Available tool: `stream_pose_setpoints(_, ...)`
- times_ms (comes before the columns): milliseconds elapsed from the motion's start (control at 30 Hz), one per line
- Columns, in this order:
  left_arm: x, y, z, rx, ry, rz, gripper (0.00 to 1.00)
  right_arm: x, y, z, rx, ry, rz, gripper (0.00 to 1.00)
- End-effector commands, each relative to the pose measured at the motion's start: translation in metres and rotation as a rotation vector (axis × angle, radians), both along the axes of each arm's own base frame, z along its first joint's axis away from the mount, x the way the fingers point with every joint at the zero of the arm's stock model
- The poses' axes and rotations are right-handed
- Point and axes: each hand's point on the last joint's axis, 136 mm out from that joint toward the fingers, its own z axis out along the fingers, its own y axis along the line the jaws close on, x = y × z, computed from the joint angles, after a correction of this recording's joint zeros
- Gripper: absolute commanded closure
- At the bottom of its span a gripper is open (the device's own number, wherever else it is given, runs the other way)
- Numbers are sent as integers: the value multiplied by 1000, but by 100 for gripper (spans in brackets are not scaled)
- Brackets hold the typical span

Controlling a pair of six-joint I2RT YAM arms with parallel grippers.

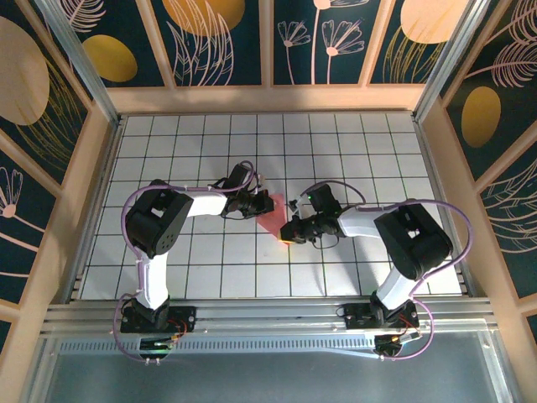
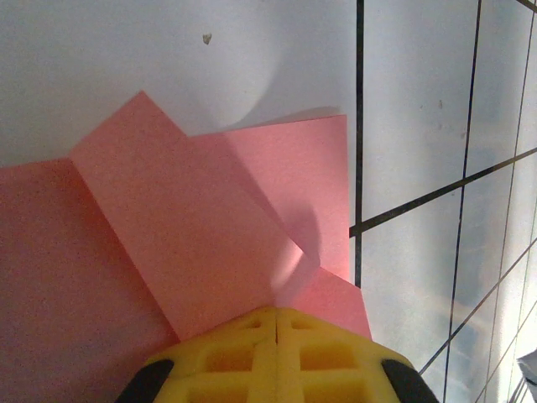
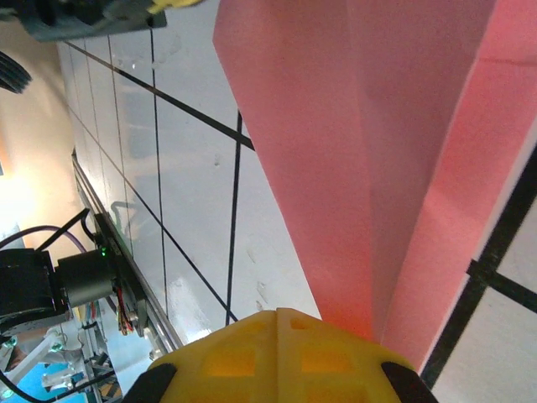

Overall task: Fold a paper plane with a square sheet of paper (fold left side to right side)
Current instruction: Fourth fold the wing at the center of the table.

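Salmon-pink paper plane [image 1: 273, 218] (half folded) at frame centre on gridded table [image 1: 201, 151], pinched between pressed-together pads of left gripper [image 1: 259, 204], upper left, and right gripper [image 1: 289, 229], lower right.

Both arms bent inward, L tool [image 1: 256, 204] & R tool [image 1: 290, 228] low, facing, pads [image 2: 226, 357] pressed together

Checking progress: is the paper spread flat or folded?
Folded: the paper shows overlapping flaps and diagonal creases, and it narrows toward the right gripper.
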Motion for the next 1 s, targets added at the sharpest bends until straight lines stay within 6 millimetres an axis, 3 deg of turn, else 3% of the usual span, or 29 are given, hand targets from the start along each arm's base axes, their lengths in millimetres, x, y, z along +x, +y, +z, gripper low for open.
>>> stream_pose_setpoints(0, -22, 28, -37, 142, 87, 14, 100, -6, 0, -8, -1, 14, 7, 100)
stream_pose_setpoints(967, -22, 28, -38, 147, 90, 12, 100, -16, -1, -22, -15, 51, 11, 100)
